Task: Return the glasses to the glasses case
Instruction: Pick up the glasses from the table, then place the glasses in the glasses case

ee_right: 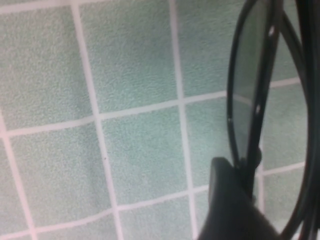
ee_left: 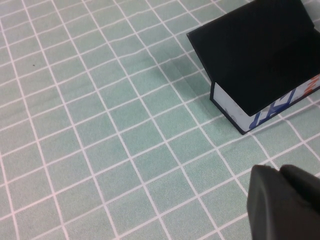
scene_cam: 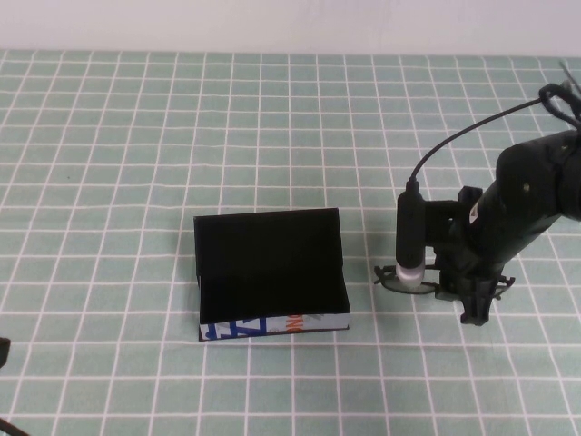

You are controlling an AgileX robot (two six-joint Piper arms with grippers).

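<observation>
The glasses case [scene_cam: 270, 272] stands open in the middle of the table, black inside, with its white printed front side [scene_cam: 272, 324] facing me. It also shows in the left wrist view [ee_left: 260, 60]. The glasses [scene_cam: 399, 278] are to the right of the case, low over the cloth, under my right gripper [scene_cam: 465, 295]. In the right wrist view a lens and the thin black frame [ee_right: 250, 85] run up against one black finger [ee_right: 230, 200], which presses on the frame; the other finger is out of view. My left gripper [ee_left: 280, 175] is shut and empty, near the table's front left corner.
A green cloth with a white grid [scene_cam: 136, 163] covers the whole table. The right arm's camera and its cable [scene_cam: 410, 227] hang between the case and the gripper. A white wall runs along the far edge.
</observation>
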